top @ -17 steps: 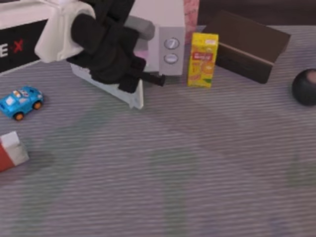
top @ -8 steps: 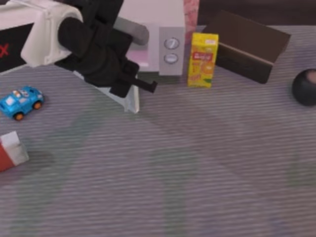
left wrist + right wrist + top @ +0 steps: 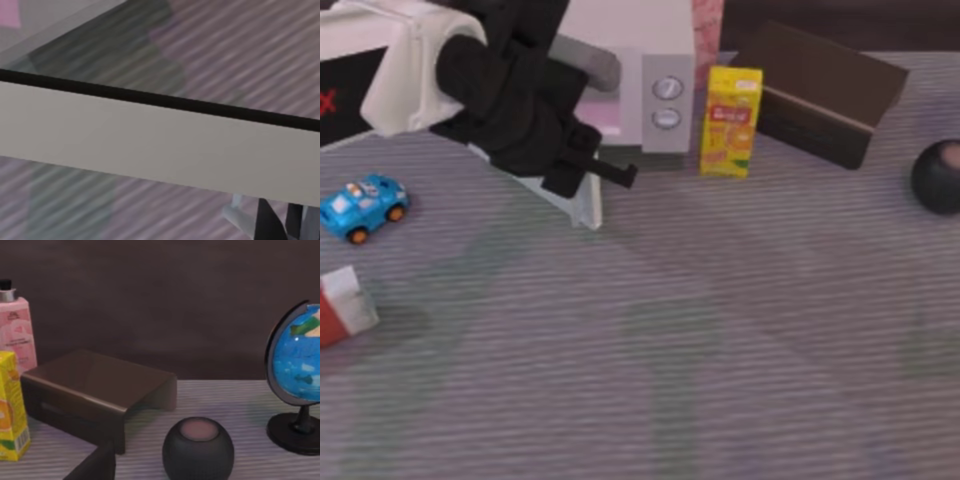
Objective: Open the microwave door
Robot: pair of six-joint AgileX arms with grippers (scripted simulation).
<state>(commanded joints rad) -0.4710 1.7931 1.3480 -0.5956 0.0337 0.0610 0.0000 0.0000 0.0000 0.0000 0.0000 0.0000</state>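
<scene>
The light-grey microwave [image 3: 645,45] stands at the table's back, its two silver knobs [image 3: 667,88] facing forward. The microwave door [image 3: 582,205] is swung out to the front left, and the pale pink interior [image 3: 603,112] shows. My left gripper [image 3: 605,172], black, is at the door's free edge and shut on it. In the left wrist view the door's edge [image 3: 160,140] crosses the picture as a pale band, with dark fingers [image 3: 270,225] beside a small grey handle piece [image 3: 235,215]. A dark part of my right gripper [image 3: 95,467] shows, parked off to the right.
A yellow juice carton [image 3: 730,120] stands right beside the microwave, then a brown box [image 3: 825,95] and a dark round speaker [image 3: 938,177]. A blue toy car [image 3: 362,207] and a red-and-white block [image 3: 342,305] lie at the left. A pink bottle [image 3: 17,332] and a globe [image 3: 300,365] stand farther back.
Since one second ago the left gripper moved left and drew the door farther open. Over the last half second nothing has visibly moved.
</scene>
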